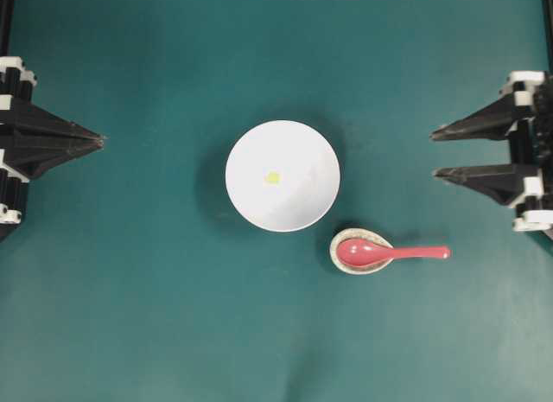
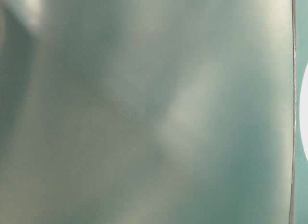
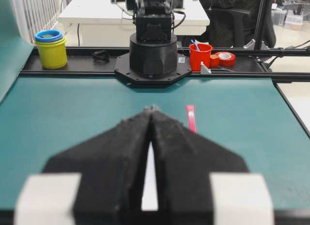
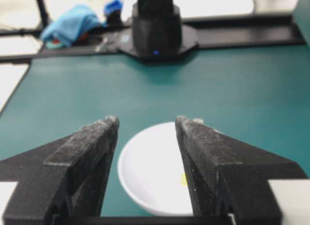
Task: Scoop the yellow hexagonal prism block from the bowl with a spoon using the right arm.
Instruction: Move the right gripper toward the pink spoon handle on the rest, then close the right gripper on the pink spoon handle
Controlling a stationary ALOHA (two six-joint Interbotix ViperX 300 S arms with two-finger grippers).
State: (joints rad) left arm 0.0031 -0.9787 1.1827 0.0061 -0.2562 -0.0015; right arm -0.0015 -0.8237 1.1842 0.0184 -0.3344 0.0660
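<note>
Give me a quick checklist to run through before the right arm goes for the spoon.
1. Right gripper open, holding nothing: ok.
2. Spoon reachable, scoop on the speckled spoon rest, handle pointing toward the right gripper: ok.
3. Yellow block inside the white bowl: ok.
4. Left gripper shut and apart from the bowl: ok.
5. Table-level view usable: not ok, blurred.

The white bowl (image 1: 282, 175) held the tiny yellow block (image 1: 272, 178), facing the spread right gripper (image 1: 436, 153); the pink-red spoon (image 1: 389, 252) lay nearer it.
</note>
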